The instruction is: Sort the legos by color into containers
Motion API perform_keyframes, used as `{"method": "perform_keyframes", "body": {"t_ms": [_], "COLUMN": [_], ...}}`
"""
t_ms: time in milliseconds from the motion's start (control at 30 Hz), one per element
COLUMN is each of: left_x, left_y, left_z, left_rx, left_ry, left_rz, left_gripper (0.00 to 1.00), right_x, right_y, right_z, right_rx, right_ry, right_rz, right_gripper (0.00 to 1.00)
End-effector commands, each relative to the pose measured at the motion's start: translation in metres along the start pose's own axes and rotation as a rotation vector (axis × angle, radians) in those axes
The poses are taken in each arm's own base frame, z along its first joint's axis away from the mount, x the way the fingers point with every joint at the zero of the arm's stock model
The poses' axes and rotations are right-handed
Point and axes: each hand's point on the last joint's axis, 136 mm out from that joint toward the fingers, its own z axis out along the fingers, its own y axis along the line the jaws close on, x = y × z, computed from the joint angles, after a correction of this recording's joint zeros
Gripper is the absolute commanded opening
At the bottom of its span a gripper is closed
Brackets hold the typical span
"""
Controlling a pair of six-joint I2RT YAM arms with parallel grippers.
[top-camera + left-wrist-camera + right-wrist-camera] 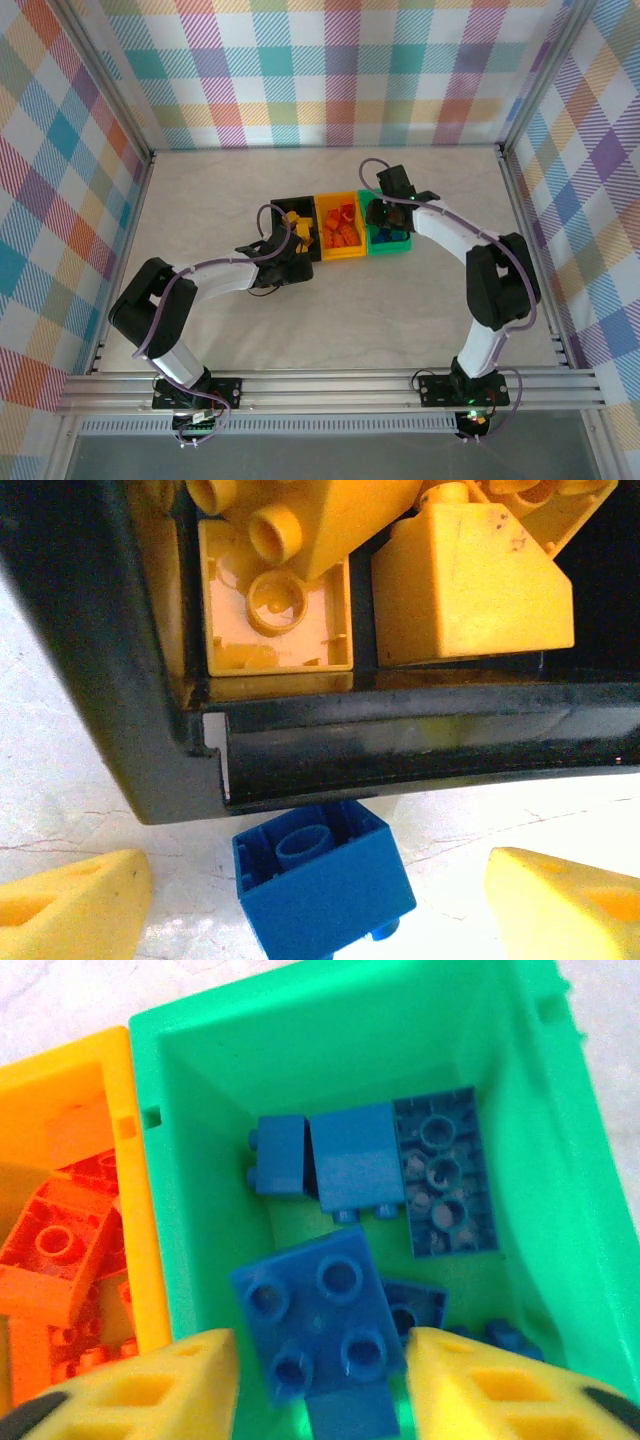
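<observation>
Legos look almost sorted: yellow ones lie in the black bin, orange in the orange bin, blue in the green bin.

Two blue pieces seem left. A loose brick lies on its side on the table, squarely between the fingers of the left pincer and just short of the black bin's wall, which runs across beyond the fingertips. That pincer is spread wide, and neither finger touches the brick.

The right pincer is opening around a square brick, studs facing the wrist, with the green bin directly below and other blue pieces on its floor.

Judged from this, the step is a drop on the right and a pick on the left. The right is already letting go. The left must settle lower and close on the loose brick without catching the bin wall, then carry it across to the green bin.

From above, the left arm folds low, its forearm sweeping right. The right arm bends at a high elbow, its forearm reaching left and its wrist tipped down.
</observation>
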Motion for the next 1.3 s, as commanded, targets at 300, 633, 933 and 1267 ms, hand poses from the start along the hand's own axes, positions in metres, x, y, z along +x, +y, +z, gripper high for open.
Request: {"method": "perform_keyframes", "body": {"t_ms": [300, 633, 933, 1267], "left_x": [-0.010, -0.018, -0.008, -0.066], "left_y": [-0.008, -0.001, -0.018, -0.170], "left_z": [0.002, 0.014, -0.023, -0.067], "left_rx": [-0.009, -0.089, -0.022, 0.276], "left_ry": [-0.024, -0.034, -0.024, -0.092], "left_rz": [0.007, 0.041, 0.082, 0.153], "left_gripper": [0.78, 0.49, 0.32, 0.32], "right_x": [-0.004, 0.014, 0.015, 0.042], "right_y": [0.015, 0.004, -0.006, -0.039], "right_z": [-0.055, -0.086, -0.104, -0.112], "right_rx": [-0.122, -0.144, -0.123, -0.052], "right_ry": [-0.089, -0.137, -0.181, -0.199], "right_rz": [0.019, 0.030, 0.035, 0.099], "right_gripper": [0.68, 0.68, 0.69, 0.72]}}
